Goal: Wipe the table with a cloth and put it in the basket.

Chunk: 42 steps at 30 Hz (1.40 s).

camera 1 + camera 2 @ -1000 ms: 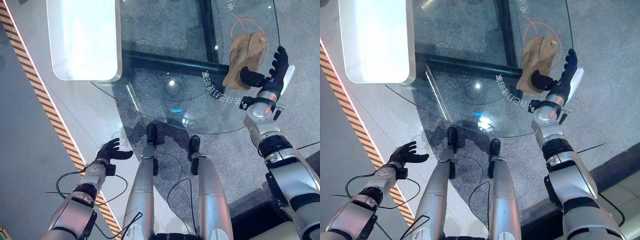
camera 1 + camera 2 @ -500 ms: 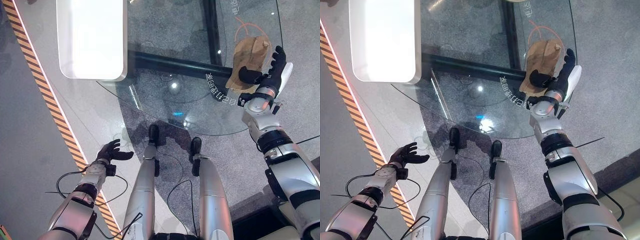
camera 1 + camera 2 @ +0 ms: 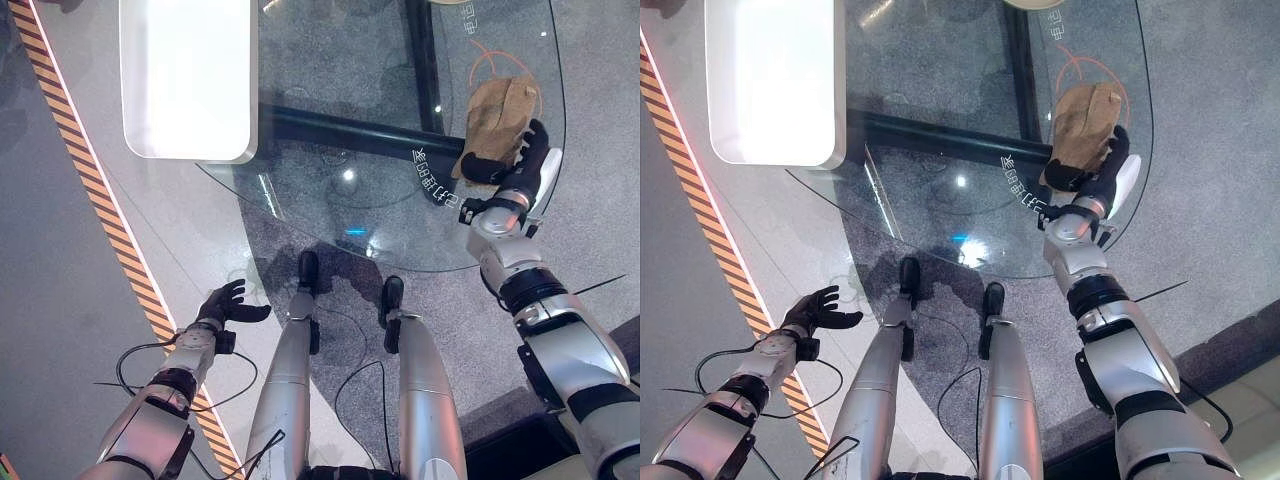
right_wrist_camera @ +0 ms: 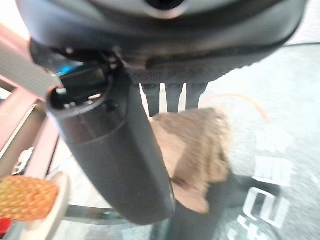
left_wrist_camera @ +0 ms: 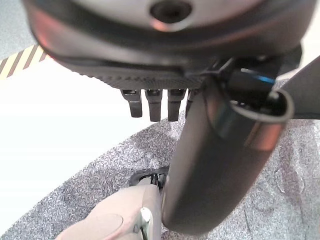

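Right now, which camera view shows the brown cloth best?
The left eye view: the whole cloth lies on the glass table, the right hand at its near edge. The right eye view shows the same. The right wrist view shows it partly hidden by the thumb.

Lighting: bright, overhead; small glare spots on the glass surface (image 3: 350,190), white panel (image 3: 185,75) blown out. Wrist views: near hand bulk blurred, background washed out.

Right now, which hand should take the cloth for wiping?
The right hand: it is already at the brown cloth on the glass table, thumb on it. The left hand hangs low beside the table, open.
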### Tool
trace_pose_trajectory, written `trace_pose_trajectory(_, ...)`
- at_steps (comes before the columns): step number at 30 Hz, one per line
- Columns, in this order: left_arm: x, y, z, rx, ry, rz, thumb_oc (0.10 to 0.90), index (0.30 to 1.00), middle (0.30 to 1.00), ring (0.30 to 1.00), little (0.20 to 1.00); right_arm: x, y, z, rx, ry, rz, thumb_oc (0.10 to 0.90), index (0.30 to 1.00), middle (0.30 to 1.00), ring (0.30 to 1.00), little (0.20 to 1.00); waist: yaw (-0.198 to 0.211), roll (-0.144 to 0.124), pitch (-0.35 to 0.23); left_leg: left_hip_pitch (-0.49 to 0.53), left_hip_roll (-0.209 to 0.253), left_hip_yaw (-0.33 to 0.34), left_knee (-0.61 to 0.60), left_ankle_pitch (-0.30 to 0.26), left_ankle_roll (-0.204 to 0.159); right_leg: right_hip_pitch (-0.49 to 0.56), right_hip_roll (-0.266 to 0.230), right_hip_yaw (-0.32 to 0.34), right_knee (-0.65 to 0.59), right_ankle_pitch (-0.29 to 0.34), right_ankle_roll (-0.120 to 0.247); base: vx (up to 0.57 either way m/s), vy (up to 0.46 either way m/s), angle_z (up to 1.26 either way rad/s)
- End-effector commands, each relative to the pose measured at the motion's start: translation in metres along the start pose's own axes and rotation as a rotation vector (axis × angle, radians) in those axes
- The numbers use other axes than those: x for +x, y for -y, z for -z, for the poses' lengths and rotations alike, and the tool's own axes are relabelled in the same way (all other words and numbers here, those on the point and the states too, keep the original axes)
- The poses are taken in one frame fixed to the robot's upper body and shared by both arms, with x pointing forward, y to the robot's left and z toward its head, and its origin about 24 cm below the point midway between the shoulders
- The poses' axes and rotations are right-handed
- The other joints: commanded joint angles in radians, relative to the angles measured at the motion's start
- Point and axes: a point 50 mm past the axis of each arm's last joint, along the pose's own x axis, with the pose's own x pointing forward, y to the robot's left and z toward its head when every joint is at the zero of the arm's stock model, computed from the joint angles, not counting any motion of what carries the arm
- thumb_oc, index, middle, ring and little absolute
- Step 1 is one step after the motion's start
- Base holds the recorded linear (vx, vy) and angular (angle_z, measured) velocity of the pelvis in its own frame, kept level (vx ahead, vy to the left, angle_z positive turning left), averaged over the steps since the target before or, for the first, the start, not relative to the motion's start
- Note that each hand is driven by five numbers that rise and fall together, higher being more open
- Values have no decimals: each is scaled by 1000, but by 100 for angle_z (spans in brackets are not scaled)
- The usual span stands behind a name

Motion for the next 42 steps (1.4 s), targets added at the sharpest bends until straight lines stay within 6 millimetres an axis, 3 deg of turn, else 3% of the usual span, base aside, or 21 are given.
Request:
trace_pose_trajectory(1, -7, 0, 28, 2, -56, -35, 800, 900, 900, 900, 900, 0, 8, -23, 80, 115, 75, 800, 900, 900, 900, 900, -25, 25, -17, 33, -72, 62, 141, -190, 70, 55, 43, -36, -198, 114, 2, 0, 0, 0)
trace_pose_trajectory(15, -8, 13, 33, 17, -66, -19, 800, 900, 900, 900, 900, -5, 6, 0, -7, 78, 92, 800, 900, 900, 900, 900, -25, 33, -17, 35, -73, 62, 135, -181, 70, 56, 41, -34, -203, 123, 3, 0, 0, 0)
trace_pose_trajectory(28, -6, 15, 31, 41, -75, -6, 800, 900, 900, 900, 900, 11, 5, -23, -273, 187, 73, 800, 900, 900, 900, 900, -7, 44, -17, 34, -77, 57, 142, -178, 70, 52, 36, -43, -186, 121, 6, 0, 0, 0)
trace_pose_trajectory(42, -4, 12, 26, 68, -75, 9, 800, 900, 900, 900, 900, 22, 12, -38, -262, 184, 105, 800, 900, 900, 900, 900, 5, 51, -17, 21, -79, 51, 158, -185, 74, 36, 35, -50, -163, 112, 5, 1, -1, 0)
